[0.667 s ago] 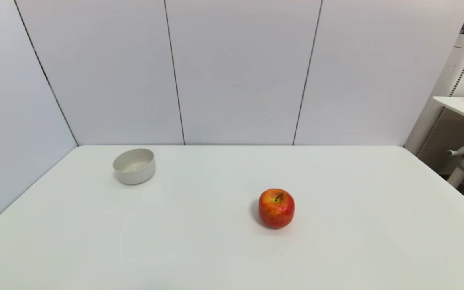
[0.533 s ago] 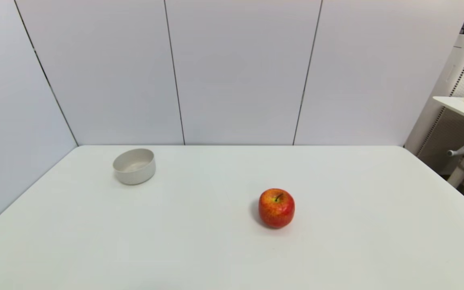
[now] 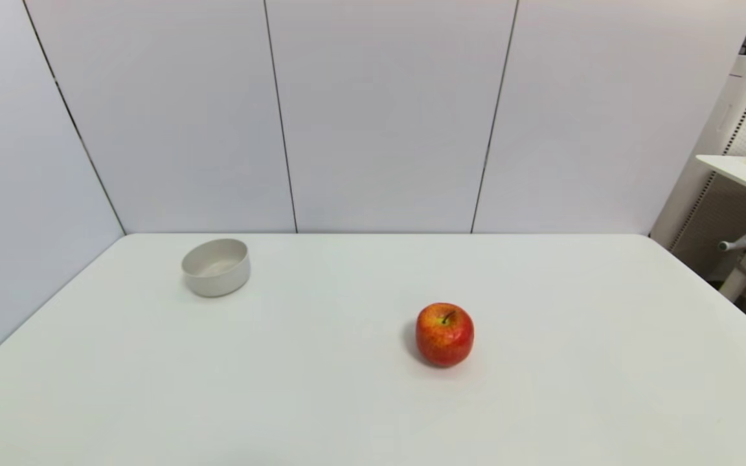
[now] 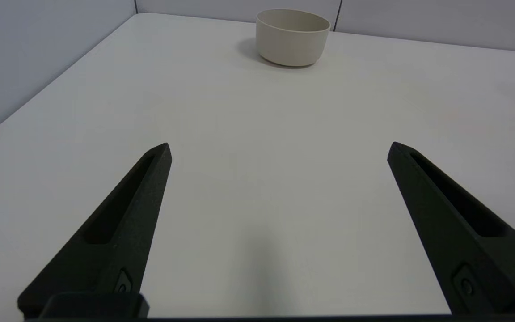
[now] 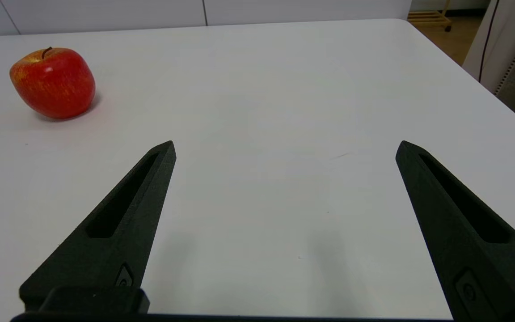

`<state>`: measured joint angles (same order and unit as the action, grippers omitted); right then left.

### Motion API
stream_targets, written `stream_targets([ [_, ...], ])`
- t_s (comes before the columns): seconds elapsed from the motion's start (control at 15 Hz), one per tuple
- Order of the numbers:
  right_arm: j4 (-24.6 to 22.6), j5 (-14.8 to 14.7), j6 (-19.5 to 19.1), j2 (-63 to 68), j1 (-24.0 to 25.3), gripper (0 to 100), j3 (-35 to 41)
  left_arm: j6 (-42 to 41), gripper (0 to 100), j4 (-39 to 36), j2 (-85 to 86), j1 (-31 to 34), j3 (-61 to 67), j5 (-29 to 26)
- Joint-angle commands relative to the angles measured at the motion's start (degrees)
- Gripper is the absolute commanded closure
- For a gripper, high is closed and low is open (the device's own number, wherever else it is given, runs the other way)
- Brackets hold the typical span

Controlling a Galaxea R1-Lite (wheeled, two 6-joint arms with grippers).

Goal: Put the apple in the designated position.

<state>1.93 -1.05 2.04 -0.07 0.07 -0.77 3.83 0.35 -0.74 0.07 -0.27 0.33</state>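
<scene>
The red apple (image 3: 445,334) with a yellow-orange top and dark stem stands upright on the white table (image 3: 321,401), a little right of centre. In the right wrist view the apple (image 5: 52,82) lies well ahead of my right gripper (image 5: 285,150) and off to one side; that gripper is open and holds nothing. My left gripper (image 4: 279,150) is open too, low over bare tabletop, with nothing between its fingers. Neither arm shows in the head view. The designated position has no visible mark on the tabletop.
A small off-white bowl (image 3: 215,266) stands at the back left of the table; the left wrist view has the bowl (image 4: 293,37) straight ahead. Grey wall panels close off the back and left. The table's right edge (image 3: 723,294) borders white furniture.
</scene>
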Motion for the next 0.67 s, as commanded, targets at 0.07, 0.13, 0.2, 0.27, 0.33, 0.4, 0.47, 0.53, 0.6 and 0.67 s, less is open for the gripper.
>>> stream_targets([
  [0.07, 0.0, 0.0, 0.0, 0.1, 0.0, 0, 0.0, -0.1, 0, -3.7, -19.7, -1.0, -5.5, -1.0],
  [0.13, 0.0, 0.0, 0.0, 0.1, 0.0, 0, 0.0, -0.8, 0, -6.9, -26.2, -2.6, -8.7, -2.0],
  [0.2, 0.0, 0.0, 0.0, 0.1, 0.0, 0, 0.0, -1.2, 0, -12.3, -34.7, -5.5, -12.6, -2.8],
  [0.27, 0.0, 0.0, 0.1, 0.1, 0.0, 0, 0.0, -2.4, 0, -17.4, -41.5, -8.9, -15.9, -2.8],
  [0.33, 0.0, 0.0, 0.0, 0.1, 0.0, 0, 0.1, -4.4, 0, -21.7, -47.5, -12.2, -19.0, -2.8],
  [0.4, 0.0, 0.0, 0.1, 0.1, 0.0, 0, 0.1, -7.1, 0, -25.8, -54.0, -16.6, -22.5, -2.8],
  [0.47, 0.0, 0.0, 0.0, 0.1, 0.0, 0, 0.0, -8.7, 0, -28.0, -57.9, -19.0, -24.5, -2.8],
  [0.53, 0.0, 0.0, 0.0, 0.1, 0.0, 0, 0.0, -11.0, 0, -30.3, -63.2, -21.5, -27.2, -2.9],
  [0.6, 0.0, 0.0, 0.0, 0.1, 0.0, 0, 0.0, -13.7, 0, -31.4, -68.5, -25.7, -30.8, -3.0],
  [0.67, 0.0, 0.0, 0.1, 0.1, 0.0, 0, 0.0, -14.6, 0, -31.3, -72.2, -30.7, -33.3, -3.1],
])
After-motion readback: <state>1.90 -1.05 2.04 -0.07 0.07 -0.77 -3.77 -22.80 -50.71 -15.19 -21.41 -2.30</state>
